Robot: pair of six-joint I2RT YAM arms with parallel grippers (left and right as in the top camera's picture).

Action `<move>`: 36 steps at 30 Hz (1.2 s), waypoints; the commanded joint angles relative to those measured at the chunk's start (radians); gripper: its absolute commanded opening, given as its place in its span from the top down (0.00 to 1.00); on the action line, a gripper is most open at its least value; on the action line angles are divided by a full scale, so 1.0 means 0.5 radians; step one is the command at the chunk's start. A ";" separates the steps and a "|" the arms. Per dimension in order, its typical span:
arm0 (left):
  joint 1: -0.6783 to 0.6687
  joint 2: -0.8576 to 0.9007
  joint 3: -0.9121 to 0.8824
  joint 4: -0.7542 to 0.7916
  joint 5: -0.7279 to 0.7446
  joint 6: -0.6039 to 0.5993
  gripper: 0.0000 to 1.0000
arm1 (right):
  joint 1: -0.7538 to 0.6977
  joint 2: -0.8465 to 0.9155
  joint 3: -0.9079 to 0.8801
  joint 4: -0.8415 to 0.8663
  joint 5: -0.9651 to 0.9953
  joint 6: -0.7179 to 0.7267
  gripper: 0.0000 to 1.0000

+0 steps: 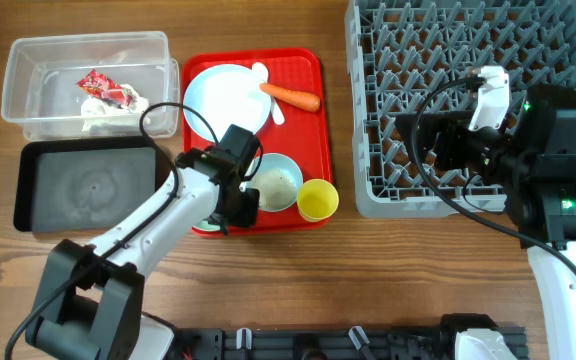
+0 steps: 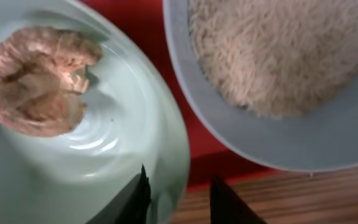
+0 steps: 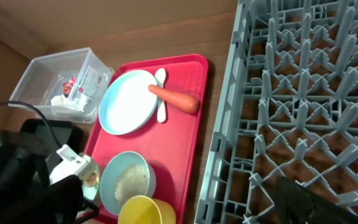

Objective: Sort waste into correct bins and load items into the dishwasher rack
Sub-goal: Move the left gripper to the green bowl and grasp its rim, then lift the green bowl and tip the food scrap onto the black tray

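Waste, overhead: red-and-white wrapper (image 1: 98,83) & white tissue (image 1: 103,110) lie in the clear tub (image 1: 28,95), black tray (image 1: 88,185) beside it. The carrot (image 1: 290,95) is at the pale blue plate (image 1: 223,100) edge on the red tray (image 1: 303,65), w/ left arm (image 1: 158,215) over that tray's corner & right arm (image 1: 528,150) above the grey rack (image 1: 448,40). Left wrist: light green bowl (image 2: 104,137) w/ brown lump (image 2: 36,81) sits beside the blue bowl (image 2: 328,137) of rice (image 2: 278,50); left fingers (image 2: 135,202) narrowly apart, straddling the green bowl's rim, outer one clear of it. Right wrist: right fingers (image 3: 303,199) wide apart over the rack, gripping nothing; yellow cup (image 3: 146,211) just beside the rice bowl.
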 commanded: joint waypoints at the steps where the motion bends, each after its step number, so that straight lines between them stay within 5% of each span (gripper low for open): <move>1: 0.009 0.014 -0.046 0.059 -0.121 0.003 0.81 | -0.007 0.013 0.037 0.002 -0.003 0.027 0.00; 7: 0.010 0.014 -0.046 0.074 -0.296 0.002 0.96 | -0.007 0.013 0.037 0.003 -0.003 0.027 0.00; 14: 0.010 0.008 0.077 0.086 -0.303 -0.045 0.96 | -0.007 0.013 0.037 0.004 -0.002 0.024 0.00; 25: 0.119 -0.140 0.565 -0.296 -0.232 -0.048 0.96 | -0.007 0.013 0.037 0.005 0.006 0.021 0.00; 29: 0.413 -0.305 0.569 -0.298 0.075 0.022 0.96 | -0.007 0.013 0.037 0.006 0.007 0.021 0.00; 36: 1.373 -0.355 0.568 -0.253 0.925 0.428 0.96 | -0.007 0.013 0.037 0.011 0.014 0.019 0.00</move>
